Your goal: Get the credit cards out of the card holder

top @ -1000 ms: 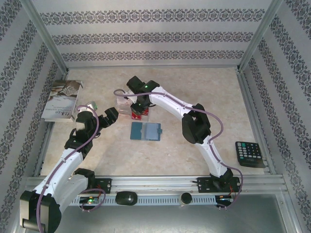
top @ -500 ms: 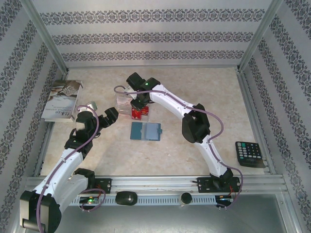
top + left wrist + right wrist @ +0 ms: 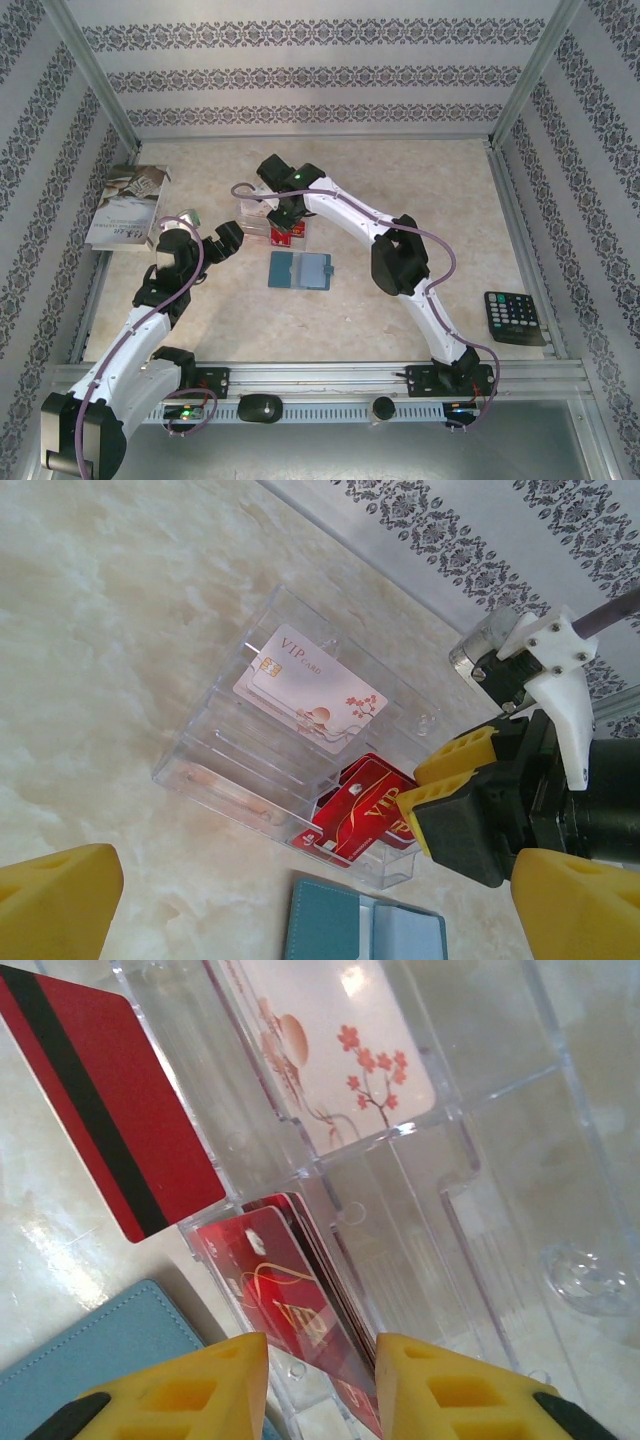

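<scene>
Extraction appears incomplete. Small teal folding card holder (image 3: pixel 300 270) lies open mid-way across the marbled surface (image 3: pixel 430 190), just beside the clear compartmented plastic tray (image 3: pixel 200 750) on its near-edge side, with no card discernible in it. Red plastic credit cards (image 3: pixel 350 805) and at least two pale cards (image 3: pixel 310 685) sit in the tray. The right tool (image 3: pixel 320 1385) stands narrowly parted astride the red stack, and a grip cannot be confirmed. The left tool (image 3: pixel 228 238) is spread wide and empty. Outstanding: grip and withdrawal.

Top cam overhead, wrist cams close, sharing tray (image 3: pixel 225 748)

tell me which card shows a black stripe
The lone red card beside the clear tray; the red stack and pale blossom card show printed fronts.
</scene>
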